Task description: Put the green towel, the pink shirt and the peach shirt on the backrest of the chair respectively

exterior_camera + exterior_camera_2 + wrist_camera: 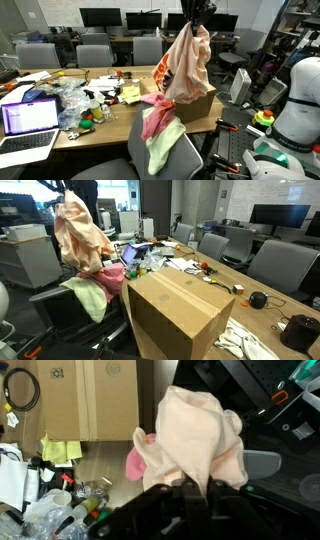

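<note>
My gripper [197,14] is high above the table, shut on the top of the peach shirt [190,62], which hangs down in a long bunch. In the wrist view the peach shirt [197,438] fills the middle and runs into my gripper [196,492]. Below it, the pink shirt [157,118] and the green towel [170,148] are draped over the backrest of the grey chair [125,165]. From the opposite side, an exterior view shows the peach shirt [80,232] hanging above the pink shirt [112,280] and green towel [90,298] on the chair [55,307].
A large cardboard box [180,315] stands on the wooden table [110,125] just beside the chair. A laptop [28,122] and a pile of small clutter [85,105] lie further along. Other grey chairs [95,55] and monitors line the back.
</note>
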You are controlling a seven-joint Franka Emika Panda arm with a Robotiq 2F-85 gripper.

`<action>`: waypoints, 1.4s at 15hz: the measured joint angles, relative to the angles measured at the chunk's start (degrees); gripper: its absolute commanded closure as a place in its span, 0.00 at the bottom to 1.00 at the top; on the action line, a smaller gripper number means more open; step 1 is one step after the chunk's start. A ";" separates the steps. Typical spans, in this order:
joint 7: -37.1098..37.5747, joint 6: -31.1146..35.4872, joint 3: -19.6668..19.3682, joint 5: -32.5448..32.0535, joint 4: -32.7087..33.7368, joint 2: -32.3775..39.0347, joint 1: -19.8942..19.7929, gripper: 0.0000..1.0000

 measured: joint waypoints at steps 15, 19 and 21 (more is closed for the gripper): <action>-3.04 -2.79 3.19 -0.08 7.32 7.50 0.10 0.98; -3.49 -3.61 3.53 -0.10 8.49 8.38 0.10 0.98; -3.64 -3.88 3.82 -0.14 8.98 8.81 0.10 0.98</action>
